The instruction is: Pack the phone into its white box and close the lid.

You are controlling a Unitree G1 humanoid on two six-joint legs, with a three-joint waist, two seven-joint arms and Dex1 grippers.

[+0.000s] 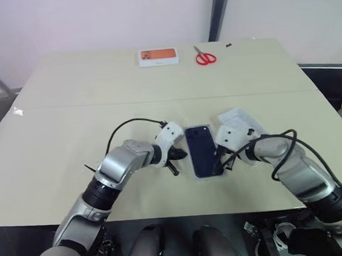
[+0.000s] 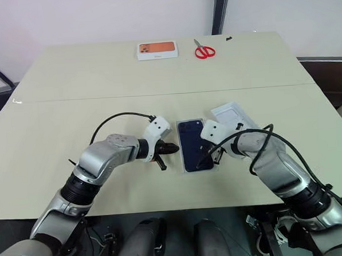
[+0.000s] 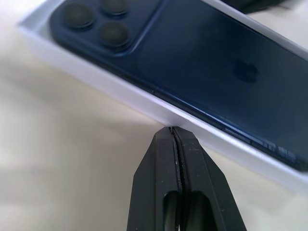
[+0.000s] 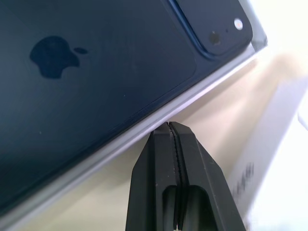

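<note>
Worktop [image 1: 72, 110], beige. Near its front edge sits the box [image 3: 159, 113]: shallow, white, thin-rimmed. Phone [image 1: 202, 151] lies in it back up, glossy navy, camera cluster at the far corner. Lid [image 1: 239, 123] lies just right of the box, inside up, partly covered by the right arm. Left claw [image 3: 174, 132] clenched, empty, tips at the box's left wall. Right claw [image 4: 169, 127] clenched, empty, at the right wall. Box floor hidden under the phone.
</note>
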